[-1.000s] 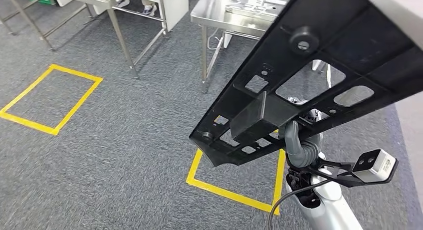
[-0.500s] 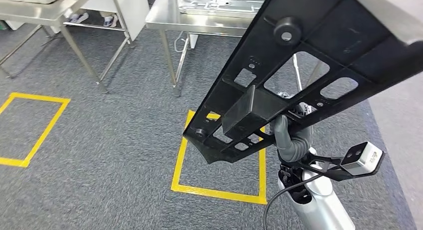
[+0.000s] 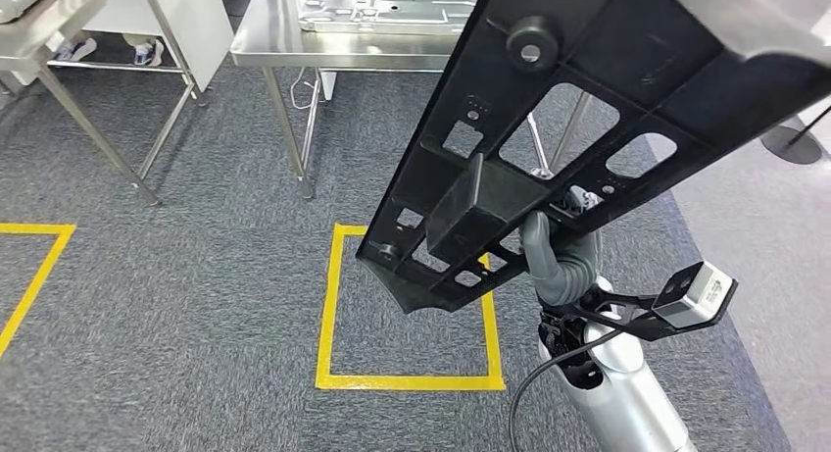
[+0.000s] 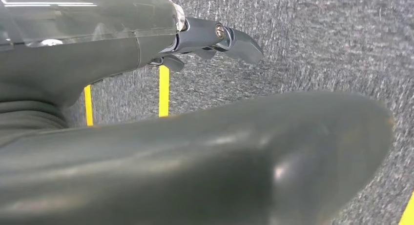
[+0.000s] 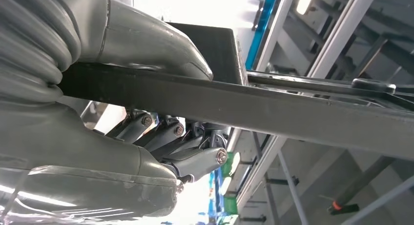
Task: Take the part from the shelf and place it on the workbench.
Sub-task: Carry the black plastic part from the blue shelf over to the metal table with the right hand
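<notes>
From my seat at the head view, far left I see a strip of yellow floor tape (image 3: 29, 266) on the grey carpet (image 3: 176, 305), and above it the slanting legs of a steel table (image 3: 98, 143) with a person's shoes (image 3: 147, 50) behind them. Moving right, a second stainless steel workbench (image 3: 294, 45) stands at the top of the picture, carrying a flat silvery metal panel (image 3: 382, 1); its legs come down to the carpet just beyond a yellow taped square (image 3: 407, 310).

The long black plastic part with cut-out windows and a boxy block on its face (image 3: 549, 148) is up in the air, held tilted above that square and crossing my view of the workbench's right end. It blocks much of what lies behind it. My right hand (image 3: 561, 261) grips it from below near its lower end: in the right wrist view the thick grey thumb (image 5: 146, 44) presses on one face of the part's edge and the darker fingers (image 5: 195, 159) curl against the other, pinching the part (image 5: 293, 110) between them.

In the left wrist view my left hand (image 4: 146, 137) hangs over the carpet, holding nothing, one dark fingertip (image 4: 239, 42) stretched out; I cannot tell how the rest of its fingers lie.

At far right, a dark round base (image 3: 789, 143) sits on the floor.
</notes>
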Controlling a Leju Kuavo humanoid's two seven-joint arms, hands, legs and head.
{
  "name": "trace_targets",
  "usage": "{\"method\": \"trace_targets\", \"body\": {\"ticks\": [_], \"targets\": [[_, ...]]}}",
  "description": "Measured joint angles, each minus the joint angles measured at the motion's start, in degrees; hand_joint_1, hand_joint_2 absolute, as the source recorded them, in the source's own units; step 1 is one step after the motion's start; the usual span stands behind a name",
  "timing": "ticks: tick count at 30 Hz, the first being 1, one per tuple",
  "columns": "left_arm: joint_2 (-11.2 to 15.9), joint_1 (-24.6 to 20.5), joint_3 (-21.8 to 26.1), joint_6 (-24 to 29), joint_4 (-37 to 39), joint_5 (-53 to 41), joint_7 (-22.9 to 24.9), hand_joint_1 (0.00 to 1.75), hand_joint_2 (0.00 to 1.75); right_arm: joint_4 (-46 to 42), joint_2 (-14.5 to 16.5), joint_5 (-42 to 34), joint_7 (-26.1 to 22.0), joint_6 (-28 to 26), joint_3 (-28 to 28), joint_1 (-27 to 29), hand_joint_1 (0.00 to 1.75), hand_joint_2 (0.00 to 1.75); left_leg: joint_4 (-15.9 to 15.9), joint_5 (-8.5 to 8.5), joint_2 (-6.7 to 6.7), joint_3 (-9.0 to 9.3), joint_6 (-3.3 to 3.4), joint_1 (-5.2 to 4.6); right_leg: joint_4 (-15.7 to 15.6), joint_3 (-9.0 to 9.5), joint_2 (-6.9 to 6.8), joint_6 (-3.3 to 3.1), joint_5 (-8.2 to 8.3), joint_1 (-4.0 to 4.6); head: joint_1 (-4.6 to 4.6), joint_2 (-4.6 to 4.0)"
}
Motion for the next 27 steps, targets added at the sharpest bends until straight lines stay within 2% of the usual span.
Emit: {"method": "trace_targets", "body": {"ticks": [1, 2, 3, 4, 5, 6, 8, 10, 11, 12, 14, 15, 16, 17, 18, 19, 20, 21, 24, 25, 27], "targets": [[0.0, 0.1, 0.0, -0.1, 0.0, -0.1, -0.1, 0.0, 0.0, 0.1, 0.0, 0.0, 0.0, 0.0, 0.1, 0.0, 1.75, 1.75, 0.0, -0.34, 0.25, 0.37, -0.11, 0.01, 0.0, -0.21, -0.15, 0.09, 1.0, -0.16, 0.02, 0.0], [0.0, 0.1, 0.0, -0.1, 0.0, -0.1, -0.2, 0.0, 0.0, 0.2, 0.0, 0.0, 0.0, 0.0, 0.3, 0.0, 1.75, 1.75, 0.0, -0.71, 0.46, 0.9, -0.26, 0.03, -2.5, 0.84, -0.28, 0.07, 3.03, -0.27, 0.03, 0.0], [0.0, 0.1, 0.0, -0.2, 0.0, -0.2, -0.2, 0.0, 0.0, 0.2, 0.0, 0.0, 0.0, -0.1, 0.4, -0.1, 1.75, 1.75, 0.0, -1.11, 0.67, 1.54, -0.45, 0.04, -6.6, 2.83, -0.45, -0.05, 5.51, -0.33, 0.04, 0.0], [0.0, 0.1, 0.0, -0.2, 0.0, -0.2, -0.3, 0.0, 0.0, 0.2, 0.0, 0.0, 0.0, -0.1, 0.4, -0.2, 1.75, 1.75, 0.0, -1.55, 0.86, 2.08, -0.69, -0.03, -10.8, 4.95, -0.69, -0.21, 7.15, -0.23, 0.03, 0.0], [0.0, 0.1, 0.0, -0.3, 0.0, -0.3, -0.3, 0.0, 0.0, 0.2, 0.0, 0.0, 0.0, -0.1, 0.5, -0.4, 1.75, 1.75, 0.0, -1.96, 1.02, 2.44, -0.99, -0.11, -14.1, 6.62, -0.88, -0.47, 7.93, -0.06, -0.01, 0.01], [0.0, 0.0, 0.0, -0.3, 0.0, -0.3, -0.3, 0.0, 0.0, 0.3, 0.0, 0.0, 0.0, -0.1, 0.6, -0.5, 1.75, 1.75, -0.1, -2.33, 1.14, 2.68, -1.33, -0.18, -15.9, 7.58, -1.03, -0.76, 7.86, 0.15, -0.06, 0.01], [0.0, -0.2, 0.0, -0.3, 0.0, -0.4, -0.4, 0.0, 0.0, 0.3, 0.0, 0.0, 0.1, -0.2, 0.7, -0.7, 1.75, 1.75, -0.5, -2.88, 1.39, 3.2, -2.08, -0.24, -16.6, 8.11, -0.92, -1.47, 6.75, 0.49, -0.2, 0.01], [0.0, -0.3, 0.0, -0.3, 0.0, -0.5, -0.5, 0.0, 0.0, 0.2, 0.0, -0.1, 0.1, -0.4, 0.8, -0.7, 1.75, 1.75, -0.2, -3.49, 1.58, 3.79, -2.63, -0.15, -17.2, 9.16, -0.66, -2.21, 6.27, 0.32, -0.37, 0.01], [0.0, -0.3, 0.0, -0.4, 0.0, -0.5, -0.5, 0.0, 0.0, 0.1, 0.0, -0.2, 0.1, -0.5, 0.7, -0.7, 1.75, 1.75, 1.5, -4.21, 1.61, 3.15, -2.78, -0.13, -17.7, 9.94, -0.59, -2.59, 6.01, 0.22, -0.54, 0.01], [0.1, -0.3, 0.0, -0.4, 0.0, -0.5, -0.6, 0.0, 0.0, 0.0, 0.0, -0.4, 0.1, -0.6, 0.7, -0.7, 1.75, 1.75, 4.6, -5.26, 1.58, 1.55, -2.83, -0.07, -18.0, 10.76, -0.59, -2.92, 5.65, 0.16, -0.73, 0.01], [0.0, -0.2, 0.0, -0.4, 0.0, -0.6, -0.6, 0.0, 0.0, -0.2, 0.0, -0.6, 0.1, -0.6, 0.7, -0.5, 1.75, 1.75, 13.0, -7.4, 1.53, -4.08, -2.86, -0.09, -18.1, 12.18, -0.54, -3.39, 4.48, 0.41, -1.03, 0.01], [0.1, 0.0, 0.0, -0.4, 0.0, -0.6, -0.6, 0.0, 0.0, -0.3, 0.0, -0.7, 0.1, -0.6, 0.7, -0.3, 1.75, 1.75, 16.0, -7.34, 1.52, -6.72, -2.84, -0.11, -18.1, 12.98, -0.4, -3.47, 3.79, 0.55, -1.06, 0.01], [0.1, 0.2, 0.0, -0.4, 0.0, -0.6, -0.5, 0.0, 0.0, -0.4, -0.1, -0.8, 0.2, -0.6, 0.7, -0.1, 1.75, 1.75, 16.9, -6.0, 1.51, -8.52, -2.76, -0.13, -18.1, 13.93, -0.22, -3.49, 3.02, 0.67, -1.09, 0.01], [0.1, 0.3, 0.0, -0.4, 0.0, -0.7, -0.5, 0.0, 0.0, -0.4, -0.1, -0.8, 0.2, -0.5, 0.7, 0.1, 1.75, 1.75, 15.3, -3.23, 1.5, -9.1, -2.58, -0.16, -18.1, 15.06, -0.02, -3.47, 2.18, 0.76, -1.14, 0.01], [0.1, 0.4, 0.0, -0.4, 0.0, -0.7, -0.5, 0.0, 0.0, -0.5, -0.1, -0.8, 0.2, -0.5, 0.7, 0.1, 1.75, 1.75, 11.7, 0.42, 1.48, -8.74, -2.3, -0.23, -18.1, 16.27, 0.14, -3.4, 1.26, 0.83, -1.16, 0.0], [0.1, 0.5, 0.0, -0.3, 0.0, -0.8, -0.5, 0.0, 0.0, -0.6, -0.1, -0.9, 0.2, -0.5, 0.7, 0.2, 1.75, 1.75, 8.5, 3.22, 1.4, -8.01, -1.92, -0.38, -18.2, 17.23, 0.22, -3.25, 0.38, 0.83, -1.11, 0.0], [0.2, 0.6, 0.0, -0.3, 0.0, -0.9, -0.5, 0.0, 0.0, -0.7, -0.1, -0.9, 0.3, -0.5, 0.7, 0.2, 1.75, 1.75, 5.7, 5.14, 1.33, -7.22, -1.53, -0.62, -18.2, 17.89, 0.37, -3.0, -0.36, 0.88, -1.03, 0.0], [0.2, 0.6, 0.0, -0.3, 0.0, -1.0, -0.5, 0.0, 0.0, -0.8, -0.1, -0.9, 0.3, -0.5, 0.7, 0.2, 1.75, 1.75, 3.9, 5.5, 1.26, -6.58, -1.14, -0.91, -18.2, 18.16, 0.46, -2.65, -0.88, 0.83, -0.93, 0.0], [0.5, 0.3, 0.0, 0.0, 0.0, -1.3, -0.4, 0.0, 0.0, -1.3, -0.1, -1.0, 0.7, -0.4, 0.5, 0.4, 1.75, 1.75, 1.9, 3.44, 1.2, -5.24, -0.16, -1.26, -17.3, 17.76, 0.53, -1.38, -0.65, 0.58, -1.03, 0.02], [0.5, 0.2, 0.0, 0.0, 0.0, -1.3, -0.4, 0.0, 0.0, -1.5, -0.1, -1.0, 0.7, -0.4, 0.4, 0.4, 1.75, 1.75, 1.2, 3.1, 1.17, -4.58, 0.11, -1.11, -15.6, 16.94, 0.41, -1.0, 0.01, 0.54, -1.07, 0.02], [0.5, 0.3, 0.0, 0.1, 0.0, -1.5, -0.5, 0.0, 0.0, -1.6, -0.1, -1.0, 0.8, -0.4, 0.2, 0.5, 1.75, 1.75, 0.0, 2.55, 1.1, -2.84, 0.49, -0.76, -9.5, 13.1, 0.18, -0.35, 0.42, 0.38, -0.92, 0.03]]}}
